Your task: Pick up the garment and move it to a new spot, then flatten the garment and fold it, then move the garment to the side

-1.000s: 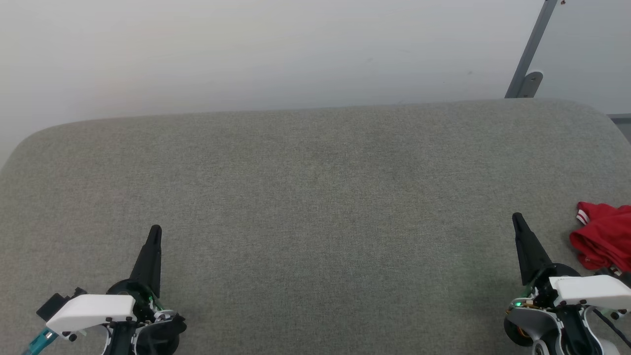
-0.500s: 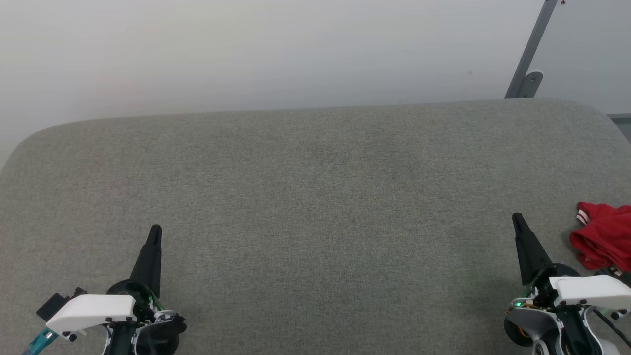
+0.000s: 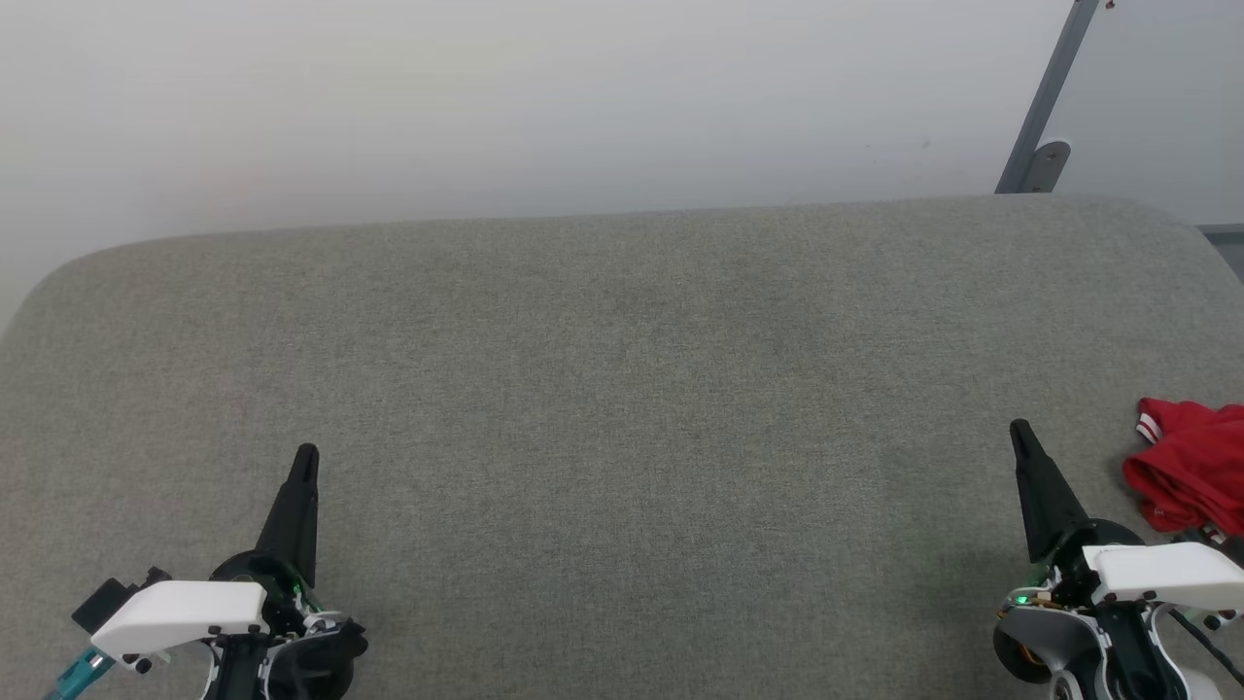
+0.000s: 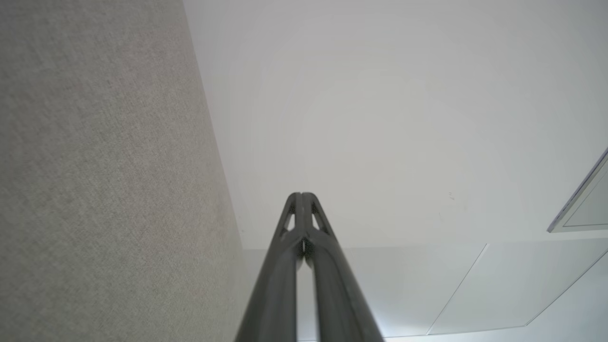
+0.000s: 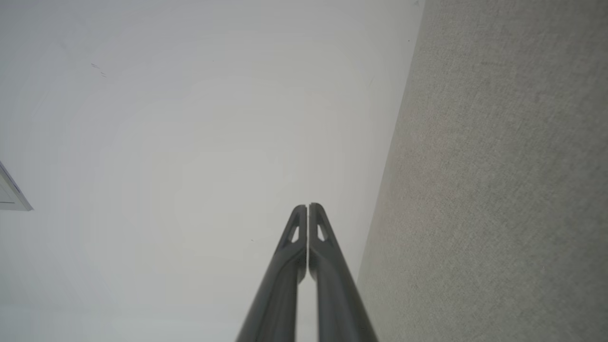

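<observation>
The garment lies crumpled at the right edge of the head view, red with a bit of red-and-white striped trim, partly cut off by the frame. My right gripper stands just left of it, apart from it, shut and holding nothing; its fingers press together in the right wrist view. My left gripper rests at the lower left over bare fabric, shut and holding nothing, its fingers closed tip to tip in the left wrist view.
A wide grey fabric surface with rounded far corners spans the head view, ending at a pale wall. A grey metal bar with a bracket leans at the far right.
</observation>
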Robot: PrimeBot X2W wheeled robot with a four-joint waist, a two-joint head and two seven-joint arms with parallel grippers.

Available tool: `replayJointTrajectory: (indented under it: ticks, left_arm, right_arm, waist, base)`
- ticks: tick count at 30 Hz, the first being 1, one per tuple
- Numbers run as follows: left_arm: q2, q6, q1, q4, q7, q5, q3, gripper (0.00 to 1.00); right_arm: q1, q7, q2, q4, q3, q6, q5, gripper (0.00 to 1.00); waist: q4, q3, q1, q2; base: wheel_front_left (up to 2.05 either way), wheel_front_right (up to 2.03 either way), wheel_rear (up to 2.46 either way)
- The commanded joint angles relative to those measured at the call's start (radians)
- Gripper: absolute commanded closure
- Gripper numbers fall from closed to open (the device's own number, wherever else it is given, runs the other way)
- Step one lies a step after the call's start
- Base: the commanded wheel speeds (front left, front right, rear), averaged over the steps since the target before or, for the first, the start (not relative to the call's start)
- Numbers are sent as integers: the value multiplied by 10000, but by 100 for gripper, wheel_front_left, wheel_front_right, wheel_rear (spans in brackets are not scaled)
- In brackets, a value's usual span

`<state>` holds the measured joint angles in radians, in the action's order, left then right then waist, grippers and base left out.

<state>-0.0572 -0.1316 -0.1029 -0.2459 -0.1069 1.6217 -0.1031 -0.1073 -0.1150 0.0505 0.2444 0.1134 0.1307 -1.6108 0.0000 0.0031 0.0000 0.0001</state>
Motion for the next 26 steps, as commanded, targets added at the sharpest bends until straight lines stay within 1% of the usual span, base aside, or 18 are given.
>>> replayJointTrajectory:
  ticks: [1, 26]
  left_arm:
    - [18, 18, -121, 1, -36, -32, -54, 100]
    - [35, 18, -125, 0, -52, -52, -79, 100]
  right_arm:
    - [-44, -20, -15, 20, 13, 0, -39, 100]
    - [-44, -19, -15, 20, 11, 0, -40, 100]
  waist:
    - [0, 0, 0, -1]
    - [0, 0, 0, -1]
  base:
    - [0, 0, 0]
    - [0, 0, 0]
